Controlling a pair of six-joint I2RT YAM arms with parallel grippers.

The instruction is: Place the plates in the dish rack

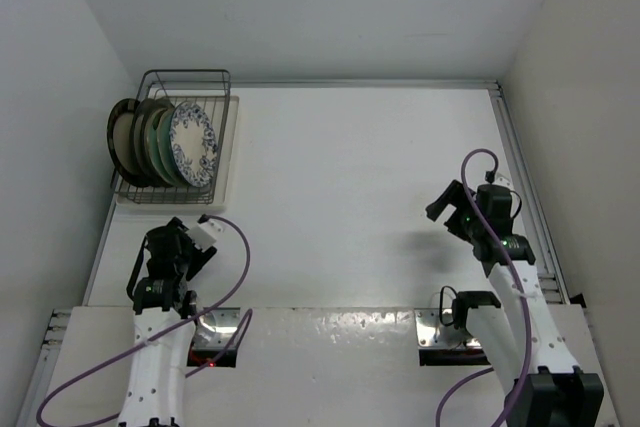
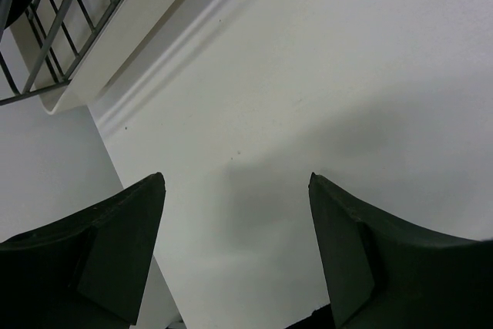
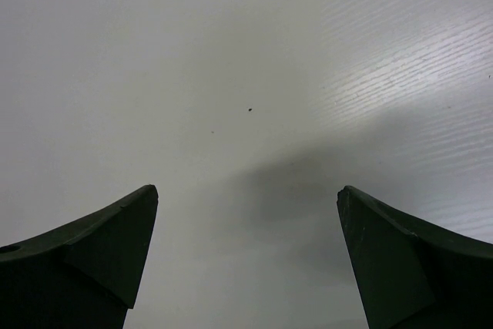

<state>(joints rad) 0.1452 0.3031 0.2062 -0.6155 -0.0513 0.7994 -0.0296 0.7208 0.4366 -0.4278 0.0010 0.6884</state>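
Several plates stand upright in the dark wire dish rack at the far left of the table. The blue-and-white plate is at the right end of the row, with a mint-green plate and dark-rimmed cream plates to its left. The rack's white tray base shows below. My left gripper is open and empty, just in front of the rack; in the left wrist view the rack corner is at top left. My right gripper is open and empty over bare table at the right; its wrist view shows only table.
White walls close in the table on the left, back and right. A metal rail runs along the right edge. Purple cables loop off both arms.
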